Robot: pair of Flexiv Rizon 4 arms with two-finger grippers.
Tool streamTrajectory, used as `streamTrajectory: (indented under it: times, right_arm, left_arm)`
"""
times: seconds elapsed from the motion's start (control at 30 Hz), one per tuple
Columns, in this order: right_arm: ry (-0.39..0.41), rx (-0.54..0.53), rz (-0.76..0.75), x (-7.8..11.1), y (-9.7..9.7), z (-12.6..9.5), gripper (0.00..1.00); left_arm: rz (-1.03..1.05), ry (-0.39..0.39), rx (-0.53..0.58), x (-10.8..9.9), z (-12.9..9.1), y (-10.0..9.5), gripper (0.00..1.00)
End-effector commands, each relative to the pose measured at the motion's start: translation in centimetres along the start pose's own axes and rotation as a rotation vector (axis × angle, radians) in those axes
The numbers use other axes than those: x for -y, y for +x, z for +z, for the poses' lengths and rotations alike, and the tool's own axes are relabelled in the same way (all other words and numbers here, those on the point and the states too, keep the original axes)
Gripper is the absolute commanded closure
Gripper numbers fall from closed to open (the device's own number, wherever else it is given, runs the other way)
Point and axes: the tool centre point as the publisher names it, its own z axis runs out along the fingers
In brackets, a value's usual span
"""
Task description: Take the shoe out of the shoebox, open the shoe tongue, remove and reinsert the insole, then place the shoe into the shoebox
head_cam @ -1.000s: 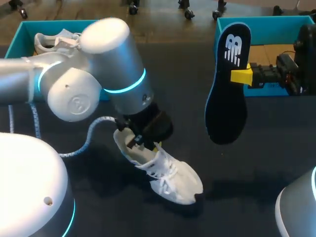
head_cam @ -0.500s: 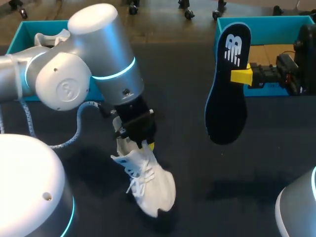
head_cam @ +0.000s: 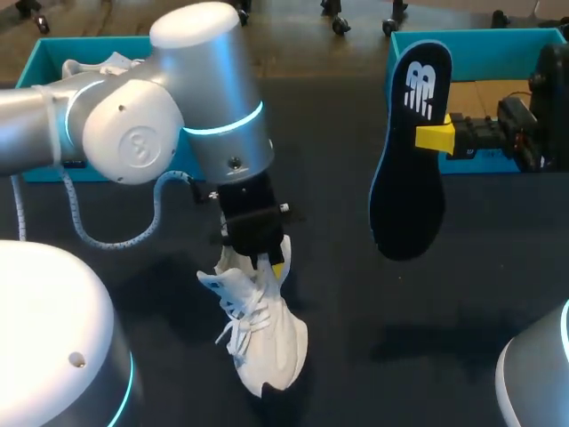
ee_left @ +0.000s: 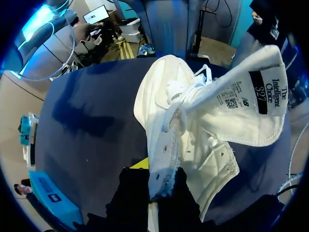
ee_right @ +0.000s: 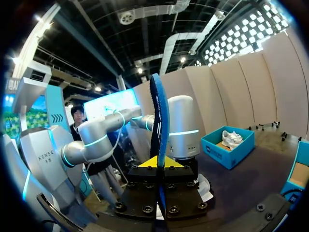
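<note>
White mesh fills the space right at the left gripper [ee_left: 157, 186]. It is clenched on the eyelet edge of the shoe [ee_left: 193, 121], one finger on either side of that strip, so the shoe hangs from the grip with its toe pointing down and away. Just ahead of the gripper the tongue [ee_left: 241, 106] is folded out wide, label side showing, and the shoe's mouth lies open beside it. Below, the toe seems to touch the dark worktop [head_cam: 373, 302], though I cannot tell whether it bears weight there.

Well apart, off to that gripper's side, the black insole [head_cam: 409, 169] hangs in the air. The right gripper [head_cam: 436, 138] is grasping it nearer the heel end, pinched edge-on, with the long forepart dangling beneath.

By my judgement the insole is out and the tongue is open, so the step in hand is the reinsertion. The next move calls for bringing the insole's forepart to the shoe's mouth and lining it up with the shoe's length, while the left gripper keeps the opening turned toward it — and the tongue must not flop back over.

Farthest off, beyond the right gripper, a teal shoebox [head_cam: 480, 40] stands ready for the shoe; another teal box [head_cam: 44, 53], beyond the left gripper, holds a second white shoe [head_cam: 93, 76].
</note>
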Motion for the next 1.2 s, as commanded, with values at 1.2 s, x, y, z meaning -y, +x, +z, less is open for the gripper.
streamTrajectory:
  times: [1.2]
  right_arm:
    - [0.002,-0.002,0.0,-0.1,-0.2,0.2,1.0]
  left_arm:
    - [0.139,-0.023,-0.131,0.5,8.9,-4.9,1.0]
